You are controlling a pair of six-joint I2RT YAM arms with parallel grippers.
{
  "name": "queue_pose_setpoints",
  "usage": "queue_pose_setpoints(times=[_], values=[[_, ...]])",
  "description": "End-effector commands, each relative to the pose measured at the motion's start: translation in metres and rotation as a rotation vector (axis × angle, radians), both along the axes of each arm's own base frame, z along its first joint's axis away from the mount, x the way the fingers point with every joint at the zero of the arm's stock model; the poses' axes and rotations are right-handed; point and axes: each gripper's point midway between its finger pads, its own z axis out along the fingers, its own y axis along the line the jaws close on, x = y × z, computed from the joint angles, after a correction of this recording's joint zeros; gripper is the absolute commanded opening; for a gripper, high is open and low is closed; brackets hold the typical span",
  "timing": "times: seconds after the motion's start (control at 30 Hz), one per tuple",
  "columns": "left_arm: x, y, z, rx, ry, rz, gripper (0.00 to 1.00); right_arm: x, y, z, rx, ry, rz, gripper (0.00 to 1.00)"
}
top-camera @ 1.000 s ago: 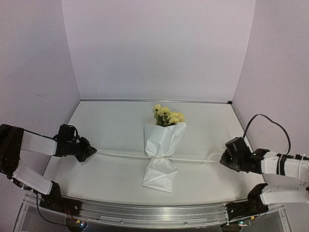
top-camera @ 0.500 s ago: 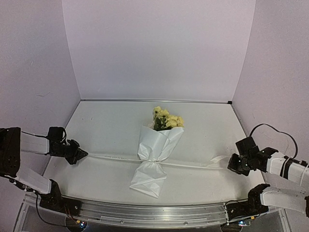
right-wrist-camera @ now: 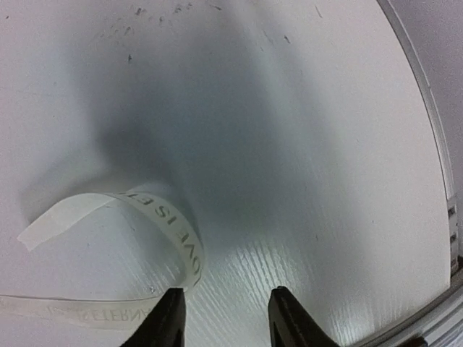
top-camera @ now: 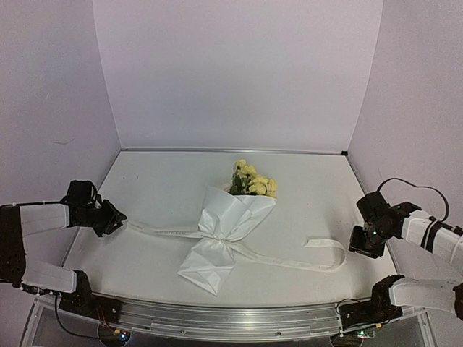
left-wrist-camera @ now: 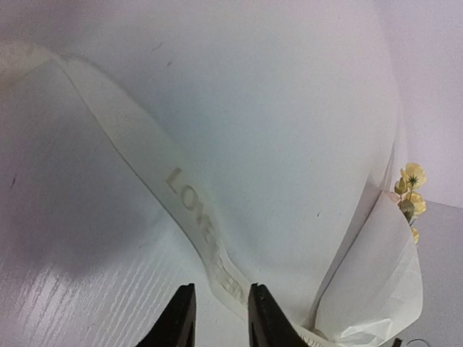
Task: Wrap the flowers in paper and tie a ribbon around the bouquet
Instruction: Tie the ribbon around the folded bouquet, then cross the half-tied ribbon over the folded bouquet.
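Slackened since the earlier frames, the ribbon no longer runs taut across the bench. Both of its tails now lie loose on the surface. The bouquet has swung round, so its lower end points toward the near left. Both arms have pulled outward toward the side walls.

The bouquet lies near the middle of the bench. The yellow flowers poke out of its far end, and the white paper flares out below the tied waist.

The left tool is released. In the wrist view its fingers stand apart, and the lettered left tail runs along the bench up to them without being pinched.

The right tool is released too, its fingers spread wide with nothing between them. The curled end of the right tail rests on the bench just beside its left finger. I cannot tell whether the two touch.
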Motion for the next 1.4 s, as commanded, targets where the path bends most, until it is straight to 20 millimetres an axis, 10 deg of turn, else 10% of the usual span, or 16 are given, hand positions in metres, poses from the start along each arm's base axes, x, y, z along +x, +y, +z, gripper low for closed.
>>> queue_pose_setpoints(times=[0.0,0.3,0.5,0.73,1.37], values=[[0.020,0.004,0.051,0.119,-0.144,-0.039,0.51,-0.006,-0.001,0.028,-0.014,0.008,0.063,0.54],[0.028,-0.052,0.098,0.236,-0.311,-0.286,0.65,0.016,0.096,0.051,0.076,-0.131,0.637,0.64],[0.021,-0.135,0.095,0.492,-0.423,-0.685,0.63,0.023,0.173,0.054,0.109,-0.259,1.026,0.66],[-0.005,-0.183,0.076,0.812,-0.721,-1.164,0.60,0.005,0.236,0.049,0.168,-0.318,1.362,0.71],[-0.018,-0.215,0.002,0.912,-0.905,-1.586,0.67,0.017,0.342,-0.003,-0.036,-0.465,1.629,0.74]])
